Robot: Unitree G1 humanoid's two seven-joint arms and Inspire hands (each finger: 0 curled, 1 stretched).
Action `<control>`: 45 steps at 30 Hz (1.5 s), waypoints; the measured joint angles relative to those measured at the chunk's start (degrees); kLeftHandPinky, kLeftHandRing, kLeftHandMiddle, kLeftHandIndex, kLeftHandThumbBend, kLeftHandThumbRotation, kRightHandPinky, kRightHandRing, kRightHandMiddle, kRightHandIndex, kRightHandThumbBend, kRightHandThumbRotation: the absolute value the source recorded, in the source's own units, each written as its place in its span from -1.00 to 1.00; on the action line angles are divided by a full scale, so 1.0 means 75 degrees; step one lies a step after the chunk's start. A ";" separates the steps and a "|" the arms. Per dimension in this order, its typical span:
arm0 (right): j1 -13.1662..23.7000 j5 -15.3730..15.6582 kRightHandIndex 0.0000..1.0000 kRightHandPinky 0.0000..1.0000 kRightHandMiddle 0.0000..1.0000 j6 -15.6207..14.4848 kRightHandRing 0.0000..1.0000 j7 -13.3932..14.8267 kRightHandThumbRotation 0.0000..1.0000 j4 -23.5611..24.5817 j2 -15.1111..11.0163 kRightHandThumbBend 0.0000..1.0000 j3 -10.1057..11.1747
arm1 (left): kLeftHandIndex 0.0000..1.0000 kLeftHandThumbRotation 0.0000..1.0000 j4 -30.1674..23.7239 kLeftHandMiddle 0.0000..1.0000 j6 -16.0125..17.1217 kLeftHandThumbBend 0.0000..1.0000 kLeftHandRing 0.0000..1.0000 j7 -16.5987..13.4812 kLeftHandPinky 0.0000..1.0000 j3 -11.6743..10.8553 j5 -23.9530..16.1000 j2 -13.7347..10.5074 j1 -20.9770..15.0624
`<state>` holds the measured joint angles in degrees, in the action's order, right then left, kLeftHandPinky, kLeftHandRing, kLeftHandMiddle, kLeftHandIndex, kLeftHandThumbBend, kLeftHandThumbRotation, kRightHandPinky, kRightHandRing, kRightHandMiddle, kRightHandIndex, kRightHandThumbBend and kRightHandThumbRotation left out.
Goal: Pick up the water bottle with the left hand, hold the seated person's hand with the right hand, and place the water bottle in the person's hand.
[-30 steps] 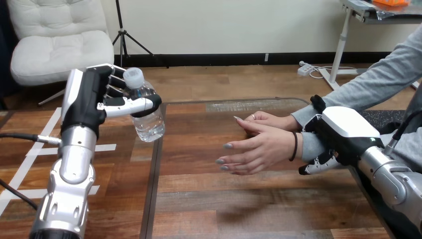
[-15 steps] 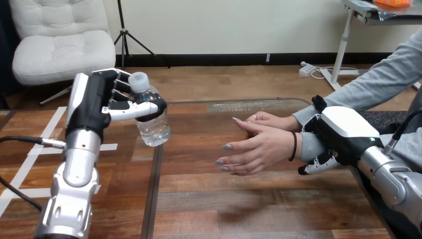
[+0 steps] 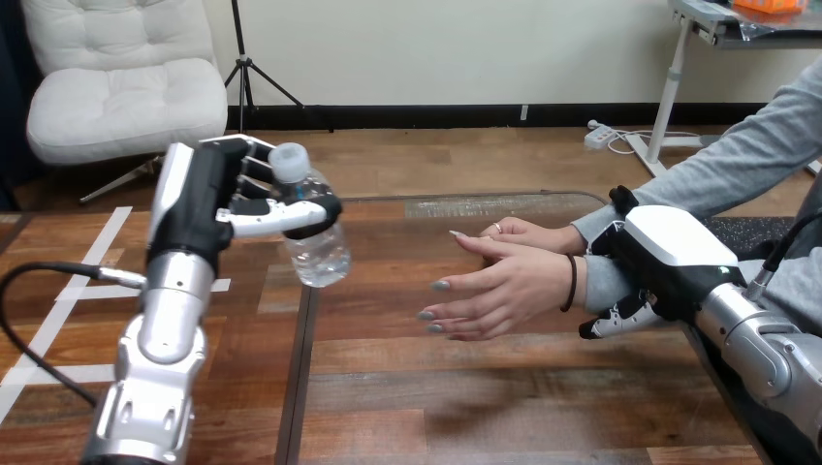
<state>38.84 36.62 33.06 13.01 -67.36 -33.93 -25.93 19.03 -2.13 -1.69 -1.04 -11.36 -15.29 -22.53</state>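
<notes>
Left hand (image 3: 205, 199) was clamped round the body of the water bottle (image 3: 320, 247), which was slightly tilted and lifted clear above the table (image 3: 485, 387) toward its left edge. Right hand (image 3: 669, 254) was closed round the person's wrist (image 3: 587, 283) near the right edge. The person's 2 hands hung between: nearer hand (image 3: 490, 295) with fingers spread, farther hand (image 3: 519, 232) just behind it, both well apart from the bottle.

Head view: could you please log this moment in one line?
left hand shut on water bottle | right hand shut on person's forearm

Fingers of the right robot hand (image 3: 669, 254), curled round the person's wrist (image 3: 601, 283), are partly hidden by it. The left robot hand (image 3: 208, 199) covers part of the bottle (image 3: 322, 257).
</notes>
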 measured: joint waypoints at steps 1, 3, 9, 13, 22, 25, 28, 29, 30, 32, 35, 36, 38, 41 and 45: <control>0.0000 0.0000 -0.41 -0.63 -0.43 0.0008 -0.54 0.0000 -1.00 0.0007 0.0000 0.52 0.0000 | -0.13 -1.00 0.0000 -0.11 0.0001 0.28 -0.20 0.0024 -0.33 0.0012 0.0003 0.0022 0.0000; 0.0000 0.0000 -0.41 -0.63 -0.43 0.0018 -0.54 0.0000 -1.00 0.0022 0.0000 0.52 0.0001 | -0.14 -1.00 0.0000 -0.11 0.0002 0.28 -0.21 0.0072 -0.34 0.0027 0.0013 0.0061 0.0000; 0.0000 0.0000 -0.41 -0.63 -0.43 0.0051 -0.54 0.0000 -1.00 0.0105 0.0000 0.52 0.0001 | -0.15 -1.00 0.0001 -0.11 0.0006 0.29 -0.21 0.0161 -0.34 0.0071 0.0049 0.0179 0.0000; 0.0000 0.0000 -0.41 -0.63 -0.43 0.0083 -0.54 0.0000 -1.00 0.0168 0.0000 0.52 0.0001 | -0.16 -1.00 0.0001 -0.11 0.0012 0.30 -0.21 0.0163 -0.34 0.0098 0.0039 0.0259 -0.0001; 0.0000 -0.0056 -0.42 -0.63 -0.44 0.0141 -0.55 0.0000 -1.00 0.0265 0.0003 0.54 0.0002 | -0.16 -1.00 0.0002 -0.12 0.0019 0.31 -0.21 0.0194 -0.34 0.0199 0.0042 0.0390 -0.0003; 0.0000 -0.0077 -0.42 -0.63 -0.44 0.0159 -0.55 0.0000 -1.00 0.0276 0.0004 0.53 0.0003 | -0.16 -1.00 0.0003 -0.12 0.0019 0.31 -0.20 0.0220 -0.33 0.0233 0.0053 0.0425 -0.0003; 0.0000 -0.0090 -0.42 -0.63 -0.44 0.0167 -0.55 0.0000 -1.00 0.0287 0.0006 0.53 0.0004 | -0.16 -1.00 0.0005 -0.12 0.0019 0.32 -0.19 0.0225 -0.32 0.0274 0.0052 0.0459 -0.0003; 0.0000 -0.0091 -0.42 -0.64 -0.44 0.0169 -0.55 0.0000 -1.00 0.0290 0.0006 0.53 0.0005 | -0.16 -1.00 0.0005 -0.11 0.0019 0.33 -0.19 0.0225 -0.32 0.0280 0.0052 0.0474 -0.0003; 0.0000 -0.0091 -0.42 -0.64 -0.44 0.0171 -0.55 0.0000 -1.00 0.0291 0.0007 0.53 0.0008 | -0.16 -1.00 0.0006 -0.11 0.0019 0.33 -0.19 0.0225 -0.32 0.0284 0.0052 0.0490 -0.0003; 0.0000 -0.0091 -0.43 -0.64 -0.45 0.0183 -0.56 0.0000 -1.00 0.0293 0.0008 0.53 0.0018 | -0.16 -1.00 0.0007 -0.12 0.0019 0.33 -0.19 0.0225 -0.32 0.0291 0.0052 0.0528 -0.0003; 0.0000 -0.0091 -0.44 -0.64 -0.46 0.0204 -0.56 0.0000 -1.00 0.0294 0.0011 0.52 0.0034 | -0.16 -1.00 0.0017 -0.12 0.0020 0.35 -0.20 0.0225 -0.32 0.0302 0.0052 0.0578 -0.0006; 0.0000 -0.0091 -0.44 -0.64 -0.46 0.0215 -0.57 0.0000 -1.00 0.0295 0.0013 0.52 0.0039 | -0.16 -1.00 0.0025 -0.13 0.0021 0.35 -0.20 0.0225 -0.32 0.0306 0.0052 0.0592 -0.0008; 0.0000 -0.0092 -0.44 -0.65 -0.46 0.0233 -0.57 0.0000 -1.00 0.0296 0.0015 0.52 0.0046 | -0.16 -1.00 0.0049 -0.14 0.0033 0.35 -0.21 0.0225 -0.33 0.0316 0.0052 0.0616 -0.0011; 0.0000 -0.0091 -0.44 -0.65 -0.46 0.0254 -0.57 0.0000 -1.00 0.0303 0.0018 0.52 0.0054 | -0.17 -1.00 0.0068 -0.14 0.0032 0.34 -0.22 0.0232 -0.34 0.0328 0.0052 0.0648 -0.0011; 0.0000 -0.0091 -0.45 -0.65 -0.46 0.0271 -0.57 0.0000 -1.00 0.0314 0.0021 0.52 0.0061 | -0.18 -1.00 0.0079 -0.15 0.0031 0.34 -0.23 0.0284 -0.34 0.0333 0.0059 0.0679 -0.0011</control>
<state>38.84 35.93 35.09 13.01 -65.00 -33.78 -25.47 19.62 -1.90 0.43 1.45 -10.92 -10.20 -22.61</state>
